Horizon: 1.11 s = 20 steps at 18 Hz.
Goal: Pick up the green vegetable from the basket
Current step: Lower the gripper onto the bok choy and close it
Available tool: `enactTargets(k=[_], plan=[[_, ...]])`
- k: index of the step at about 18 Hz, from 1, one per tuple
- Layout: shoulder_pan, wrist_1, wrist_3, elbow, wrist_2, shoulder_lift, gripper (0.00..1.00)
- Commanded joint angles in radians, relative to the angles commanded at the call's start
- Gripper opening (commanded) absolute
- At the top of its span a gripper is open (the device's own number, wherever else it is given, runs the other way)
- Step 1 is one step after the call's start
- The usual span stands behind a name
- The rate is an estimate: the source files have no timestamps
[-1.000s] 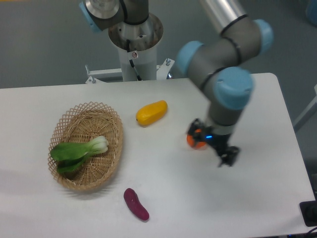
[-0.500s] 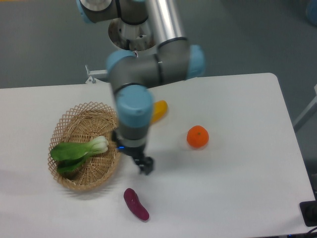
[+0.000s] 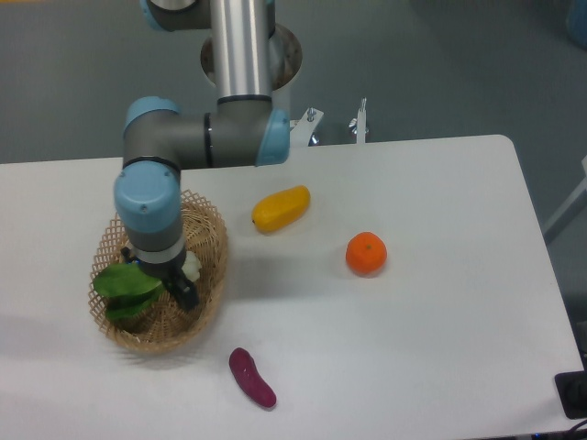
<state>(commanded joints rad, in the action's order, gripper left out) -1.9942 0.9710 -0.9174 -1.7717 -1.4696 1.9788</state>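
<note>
Green vegetable point(image 3: 124, 286) in basket point(image 3: 209, 240); gripper point(image 3: 180, 291) over it.

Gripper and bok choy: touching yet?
Cannot tell. In the fixed camera view the gripper overlaps the bok choy in the basket, hiding any contact.

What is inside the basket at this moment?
The basket holds the green vegetable; its leaves show at the left. The gripper is over it, covering most of the pale stem end, so any grasp is hidden.
</note>
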Motion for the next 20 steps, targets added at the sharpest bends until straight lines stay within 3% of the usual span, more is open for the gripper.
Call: enactTargets(k=[7,8,9,10,12,14,15,20], plan=[[0.018,-0.005,0.037,-0.006,0.000,0.035,1.00],[0.021,-0.005,0.038,-0.006,0.000,0.041,0.94],[0.022,-0.005,0.041,-0.005,0.000,0.044,0.81],[0.022,-0.005,0.057,0.003,0.000,0.054,0.59],[0.022,-0.005,0.072,0.012,0.000,0.045,0.32],[0.020,0.005,0.075,0.037,0.021,0.011,0.15],[0.012,0.006,0.075,0.038,0.043,-0.004,0.11],[-0.050,0.064,0.071,0.041,0.071,-0.064,0.10]])
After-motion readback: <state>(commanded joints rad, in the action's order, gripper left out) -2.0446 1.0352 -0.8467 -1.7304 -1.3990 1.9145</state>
